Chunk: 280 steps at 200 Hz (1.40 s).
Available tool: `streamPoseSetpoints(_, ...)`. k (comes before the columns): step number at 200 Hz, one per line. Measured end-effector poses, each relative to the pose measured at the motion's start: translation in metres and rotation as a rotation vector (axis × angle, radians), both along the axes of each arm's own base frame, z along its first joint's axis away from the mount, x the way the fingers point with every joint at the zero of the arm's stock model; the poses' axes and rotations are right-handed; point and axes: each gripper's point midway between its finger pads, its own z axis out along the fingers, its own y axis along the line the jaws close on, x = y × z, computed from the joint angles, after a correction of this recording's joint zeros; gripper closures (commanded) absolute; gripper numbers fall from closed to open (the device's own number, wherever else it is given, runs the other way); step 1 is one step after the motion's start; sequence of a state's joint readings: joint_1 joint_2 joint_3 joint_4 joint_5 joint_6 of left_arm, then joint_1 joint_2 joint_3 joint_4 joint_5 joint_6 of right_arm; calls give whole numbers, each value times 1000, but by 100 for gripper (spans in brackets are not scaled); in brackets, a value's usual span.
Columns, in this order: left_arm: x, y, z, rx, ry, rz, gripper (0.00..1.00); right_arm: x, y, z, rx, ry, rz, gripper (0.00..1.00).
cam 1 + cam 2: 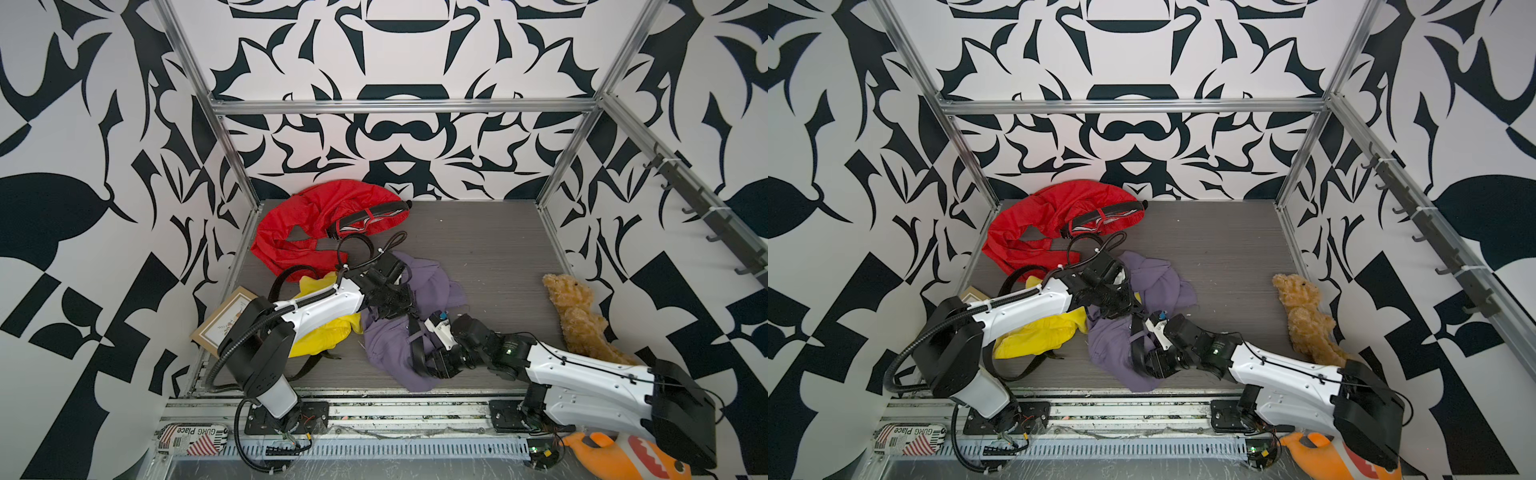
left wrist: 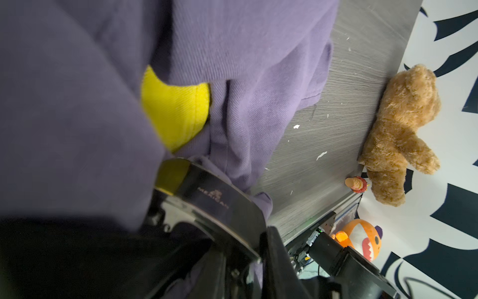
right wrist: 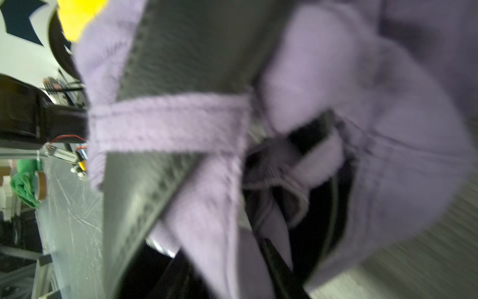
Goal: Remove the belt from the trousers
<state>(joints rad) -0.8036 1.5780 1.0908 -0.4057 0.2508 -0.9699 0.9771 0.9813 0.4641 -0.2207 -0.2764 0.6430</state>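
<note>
Left gripper [image 1: 390, 305] sits at the metal buckle [image 2: 214, 199] of the dark belt [image 1: 414, 336] on the purple trousers [image 1: 436, 282], likely to draw that end out. Lower on the trousers, the right gripper [image 1: 432, 368] lies beside the belt, probably to pin the cloth. Whether either is clenched I cannot tell; the belt runs under a loop [image 3: 165, 124].

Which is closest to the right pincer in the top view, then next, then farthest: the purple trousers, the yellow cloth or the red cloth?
From the right pincer, in a top view:
1. purple trousers: right at the pincer, mid-table.
2. yellow cloth: beside the trousers, under the left arm.
3. red cloth: far back, by the wall.
</note>
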Motion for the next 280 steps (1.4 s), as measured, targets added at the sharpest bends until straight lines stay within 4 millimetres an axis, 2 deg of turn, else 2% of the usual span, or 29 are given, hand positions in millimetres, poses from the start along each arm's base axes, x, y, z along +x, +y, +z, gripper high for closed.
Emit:
streamPoseSetpoints(21, 0, 11, 37, -34, -96, 5, 100, 7, -6, 31, 30, -80, -26, 37)
streamPoseSetpoints(45, -1, 24, 86, -111, -223, 5, 100, 20, -12, 62, 44, -146, -60, 35)
streamPoseSetpoints(71, -11, 49, 120, -169, -340, 11, 100, 41, -24, 86, 33, -200, -116, 33)
streamPoseSetpoints(84, -19, 64, 127, -186, -376, 19, 100, 54, -30, 99, 38, -226, -148, 33)
streamPoseSetpoints(102, -28, 84, 125, -199, -401, 35, 100, 70, -31, 115, 57, -247, -166, 33)
streamPoseSetpoints(113, -32, 93, 121, -199, -406, 42, 100, 77, -25, 122, 66, -248, -145, 32)
streamPoseSetpoints(128, -37, 101, 113, -194, -406, 41, 100, 79, -7, 126, 94, -236, -75, 31)
streamPoseSetpoints(143, -42, 107, 105, -190, -406, 30, 100, 74, 11, 119, 101, -217, 7, 31)
streamPoseSetpoints(167, -53, 112, 87, -194, -400, 7, 100, 56, 39, 98, 85, -167, 131, 33)
streamPoseSetpoints(177, -58, 114, 79, -201, -398, 0, 100, 51, 50, 88, 80, -153, 163, 39)
streamPoseSetpoints(197, -64, 116, 71, -220, -407, -7, 100, 48, 65, 61, 66, -122, 191, 59)
streamPoseSetpoints(226, -66, 117, 74, -244, -435, -6, 100, 51, 59, -1, -54, -28, 151, 86)
streamPoseSetpoints(237, -66, 119, 76, -251, -449, -3, 100, 50, 53, -21, -103, 2, 136, 100)
streamPoseSetpoints(254, -67, 122, 79, -257, -473, 3, 90, 50, 45, -32, -148, 29, 102, 100)
streamPoseSetpoints(269, -69, 126, 79, -263, -495, 13, 85, 52, 42, -28, -156, 14, 82, 100)
streamPoseSetpoints(280, -70, 129, 78, -271, -512, 25, 85, 54, 38, -23, -163, 0, 65, 100)
